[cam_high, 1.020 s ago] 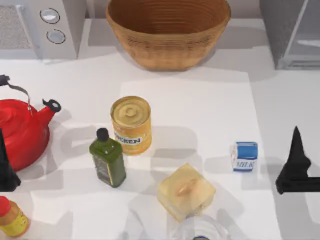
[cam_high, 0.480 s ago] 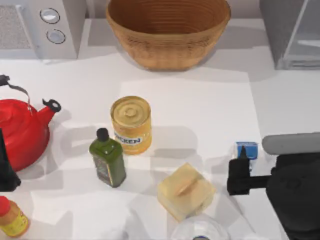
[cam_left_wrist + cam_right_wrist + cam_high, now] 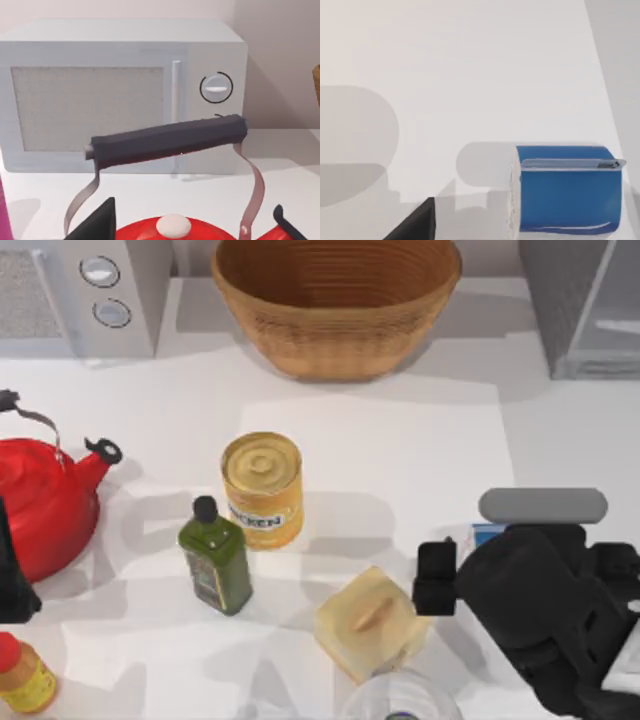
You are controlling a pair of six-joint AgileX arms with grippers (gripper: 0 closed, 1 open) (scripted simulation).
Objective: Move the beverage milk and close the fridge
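Observation:
The beverage milk (image 3: 489, 533) is almost wholly covered by my right arm in the top view, with just a blue sliver showing right of centre. Its blue top (image 3: 567, 192) lies close in the right wrist view, one black fingertip (image 3: 415, 226) beside it and apart from it. My right gripper (image 3: 448, 578) hovers open over the carton's left side. The fridge (image 3: 560, 300) stands at the back right, its pale glassy interior exposed. My left gripper (image 3: 12, 585) is parked open at the left edge, above the red kettle (image 3: 175, 232).
A wicker basket (image 3: 335, 300) sits at the back centre and a microwave (image 3: 80, 290) at the back left. A yellow can (image 3: 262, 488), a green bottle (image 3: 215, 555) and a pale yellow block (image 3: 370, 622) crowd the middle. The red kettle (image 3: 40, 500) stands at the left.
My right arm has swung in from the right edge and now covers the milk; its gripper has moved leftward past the carton. The left arm has stayed put.

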